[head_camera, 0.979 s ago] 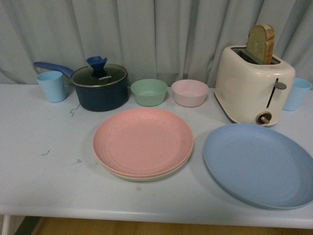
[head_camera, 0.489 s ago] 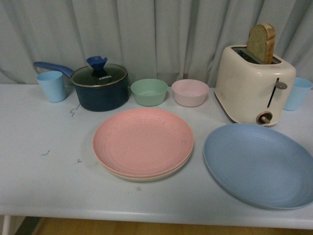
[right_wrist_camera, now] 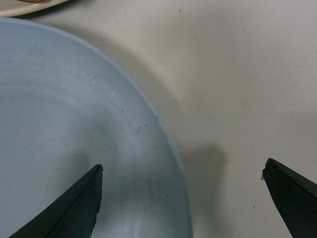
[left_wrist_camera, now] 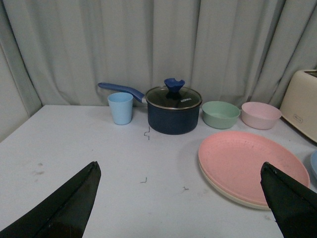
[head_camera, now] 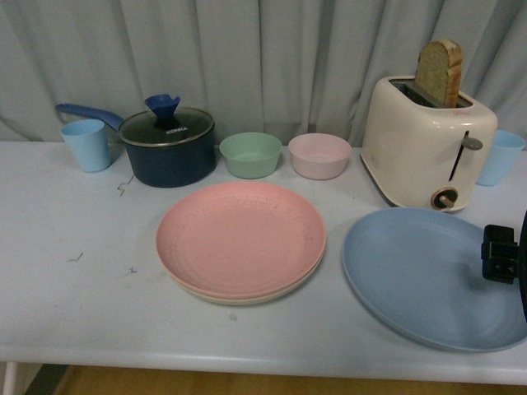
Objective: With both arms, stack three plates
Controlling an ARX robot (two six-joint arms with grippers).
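Note:
The pink plate (head_camera: 239, 237) lies on the beige plate (head_camera: 247, 298) at the table's middle; only the beige rim shows. The blue plate (head_camera: 428, 276) lies alone to their right. A black part of my right arm (head_camera: 501, 253) shows at the right edge, above the blue plate's right side. In the right wrist view the right gripper (right_wrist_camera: 182, 168) is open just above the blue plate's (right_wrist_camera: 74, 124) rim, one finger over the plate, the other over bare table. The left gripper (left_wrist_camera: 178, 166) is open above the table, left of the pink plate (left_wrist_camera: 250, 161), holding nothing.
Along the back stand a light blue cup (head_camera: 86, 144), a dark blue lidded pot (head_camera: 169, 148), a green bowl (head_camera: 250, 155), a pink bowl (head_camera: 319, 155), a cream toaster (head_camera: 428, 152) holding a bread slice, and another blue cup (head_camera: 499, 156). A curtain hangs behind.
A black part of the right arm has come into the front view at the right edge, over the blue plate. The plates have not moved.

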